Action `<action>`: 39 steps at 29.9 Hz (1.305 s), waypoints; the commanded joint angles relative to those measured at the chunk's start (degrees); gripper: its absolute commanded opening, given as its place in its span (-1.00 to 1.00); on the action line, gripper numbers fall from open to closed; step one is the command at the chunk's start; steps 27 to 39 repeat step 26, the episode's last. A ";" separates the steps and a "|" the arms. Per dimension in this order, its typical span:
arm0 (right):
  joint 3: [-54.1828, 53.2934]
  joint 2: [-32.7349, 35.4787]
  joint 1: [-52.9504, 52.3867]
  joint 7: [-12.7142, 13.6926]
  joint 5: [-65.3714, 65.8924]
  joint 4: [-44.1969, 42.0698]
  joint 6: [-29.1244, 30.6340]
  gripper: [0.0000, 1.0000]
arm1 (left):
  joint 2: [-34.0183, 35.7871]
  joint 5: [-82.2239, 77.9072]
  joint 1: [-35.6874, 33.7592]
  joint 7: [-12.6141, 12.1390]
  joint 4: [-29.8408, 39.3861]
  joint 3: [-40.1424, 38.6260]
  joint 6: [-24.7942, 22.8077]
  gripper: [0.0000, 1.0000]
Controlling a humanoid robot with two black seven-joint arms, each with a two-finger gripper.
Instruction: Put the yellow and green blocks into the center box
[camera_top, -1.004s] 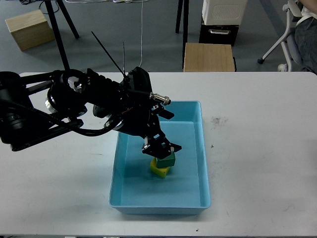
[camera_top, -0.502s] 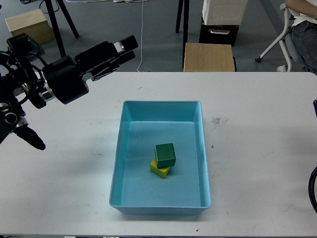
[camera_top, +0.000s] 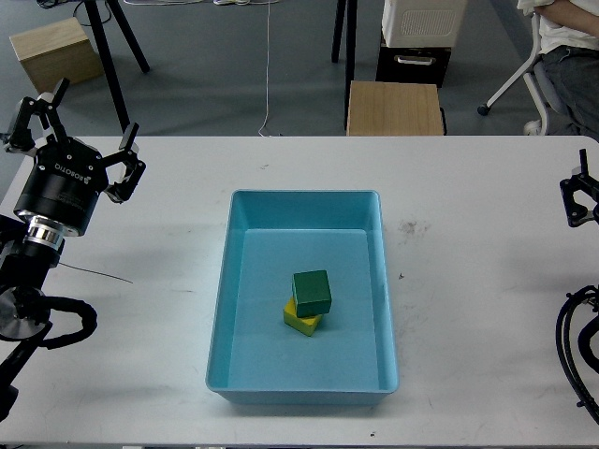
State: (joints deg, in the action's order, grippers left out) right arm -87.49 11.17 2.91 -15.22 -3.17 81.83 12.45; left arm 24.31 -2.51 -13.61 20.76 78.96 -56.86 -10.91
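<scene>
While both arms sit pulled back to the table's edges, nothing touching the light blue box (camera_top: 386,281) in the middle of the white table (camera_top: 487,309). Inside the box, roughly at its centre and a little toward the near wall: a green block (camera_top: 312,292) stacked on a yellow block (camera_top: 303,321), the green one turned slightly and covering most of the yellow, only the yellow's near corner and left edge peeking out below. Both blocks clear of all four box walls.

Far left of the box, over the table's left edge: left gripper (camera_top: 73,122), pointed up and away, fingers spread wide and holding nothing, its black cylindrical wrist just beneath with white lettering on it. Below that, a silver ring and dark cabling curling toward the near-left corner of the table.

Far right of the box, at the picture's right border: right gripper (camera_top: 578,198), only partly in frame and dark; cannot tell whether spread or pressed together. Black cable loops under it, nearer the viewer.

Right of the box, on bare tabletop: a faint dark smudge (camera_top: 412,226). Beyond the table, behind the box's far wall: a wooden stool (camera_top: 395,108) on the grey floor.
</scene>
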 commanded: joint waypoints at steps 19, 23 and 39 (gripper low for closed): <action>1.88 -8.45 5.96 3.97 -6.68 0.09 11.01 0.98 | -4.89 25.18 9.39 -0.10 -0.21 0.61 -15.45 1.00; 3.03 -8.45 5.97 3.97 -6.50 -0.09 11.73 0.98 | -4.89 25.18 9.48 -0.02 -0.21 3.06 -15.63 1.00; 3.20 -8.45 5.96 3.97 -6.50 -0.09 11.64 0.98 | -4.89 25.18 9.48 -0.02 -0.04 3.25 -15.63 1.00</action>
